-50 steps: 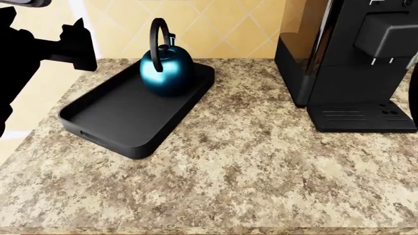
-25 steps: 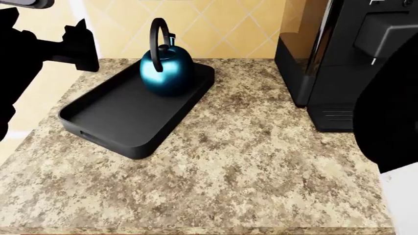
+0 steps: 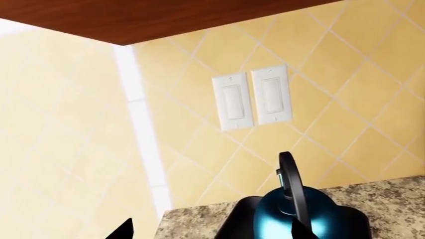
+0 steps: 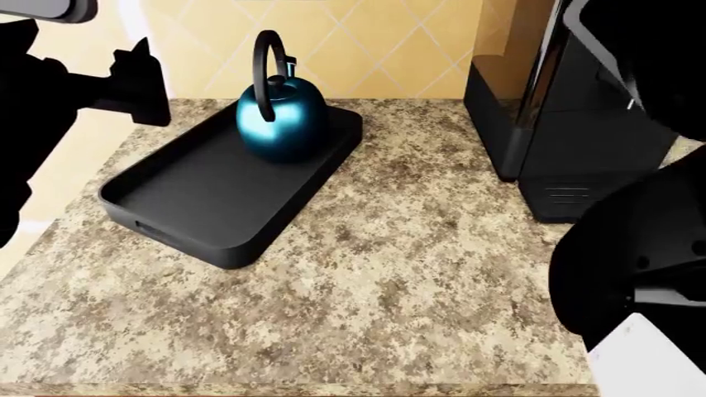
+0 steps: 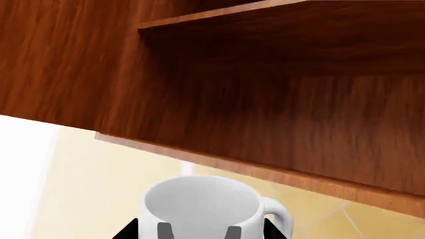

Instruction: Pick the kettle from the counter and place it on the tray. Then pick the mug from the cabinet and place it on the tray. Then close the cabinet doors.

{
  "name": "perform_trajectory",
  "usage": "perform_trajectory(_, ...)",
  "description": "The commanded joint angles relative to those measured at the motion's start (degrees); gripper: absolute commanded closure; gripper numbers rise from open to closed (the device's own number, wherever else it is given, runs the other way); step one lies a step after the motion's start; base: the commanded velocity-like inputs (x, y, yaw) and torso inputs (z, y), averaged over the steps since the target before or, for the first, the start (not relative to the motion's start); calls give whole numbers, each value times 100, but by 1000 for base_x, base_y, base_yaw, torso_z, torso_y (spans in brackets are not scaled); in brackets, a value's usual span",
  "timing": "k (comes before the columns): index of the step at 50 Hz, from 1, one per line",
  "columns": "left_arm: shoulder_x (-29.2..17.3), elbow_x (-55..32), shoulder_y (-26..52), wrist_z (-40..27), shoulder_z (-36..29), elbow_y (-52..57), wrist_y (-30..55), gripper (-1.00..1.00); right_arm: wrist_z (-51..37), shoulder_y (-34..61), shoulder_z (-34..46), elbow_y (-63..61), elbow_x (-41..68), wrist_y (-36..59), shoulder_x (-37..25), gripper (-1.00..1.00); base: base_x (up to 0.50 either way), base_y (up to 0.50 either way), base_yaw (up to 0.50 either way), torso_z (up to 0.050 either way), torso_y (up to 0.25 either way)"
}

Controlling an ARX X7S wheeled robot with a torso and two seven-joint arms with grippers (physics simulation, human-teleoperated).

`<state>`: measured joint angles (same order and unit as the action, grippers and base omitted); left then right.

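The teal kettle (image 4: pixel 281 116) stands upright at the far end of the black tray (image 4: pixel 210 194) on the granite counter (image 4: pixel 386 281). My left gripper (image 4: pixel 138 78) hovers open and empty, left of the kettle and above the tray's far left corner. In the left wrist view the kettle (image 3: pixel 292 219) sits beyond my open left gripper (image 3: pixel 211 235). The right wrist view shows the white mug (image 5: pixel 202 206) upright between the fingers of my right gripper (image 5: pixel 199 234), which is shut on it. The mug hangs just below the wooden cabinet (image 5: pixel 265 99).
A tall black coffee machine (image 4: pixel 551 124) stands at the counter's back right, partly covered by my right arm (image 4: pixel 640 273). Two white switch plates (image 3: pixel 252 97) sit on the tiled wall behind the kettle. The cabinet's shelf edge (image 5: pixel 279 12) is overhead.
My right arm has swung up into the head view on the right and now covers much of the coffee machine. The left gripper has barely shifted. Kettle and tray have not moved.
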<state>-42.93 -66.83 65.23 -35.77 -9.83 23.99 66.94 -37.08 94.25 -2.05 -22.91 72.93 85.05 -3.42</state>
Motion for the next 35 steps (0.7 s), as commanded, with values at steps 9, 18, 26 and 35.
perform_trajectory(9, -9, 80, -80, 93, -92, 55, -133, -100, 746, -1793, 312, -554, -542, -970, -765, 100, 0, 0, 0, 0, 0)
perform_trajectory(18, 15, 186, -251, 250, -122, 74, -358, -100, 1495, -2512, 584, -537, -1105, -1686, -1048, 100, 0, 0, 0, 0, 0)
perform_trajectory(26, -8, 352, -414, 437, -166, 45, -583, -100, 1936, -2907, 756, -341, -1504, -2147, -1236, 100, 0, 0, 0, 0, 0)
perform_trajectory(35, 3, 343, -573, 803, -204, 8, -798, -100, 2145, -3151, 895, -201, -1790, -2472, -1321, 100, 0, 0, 0, 0, 0)
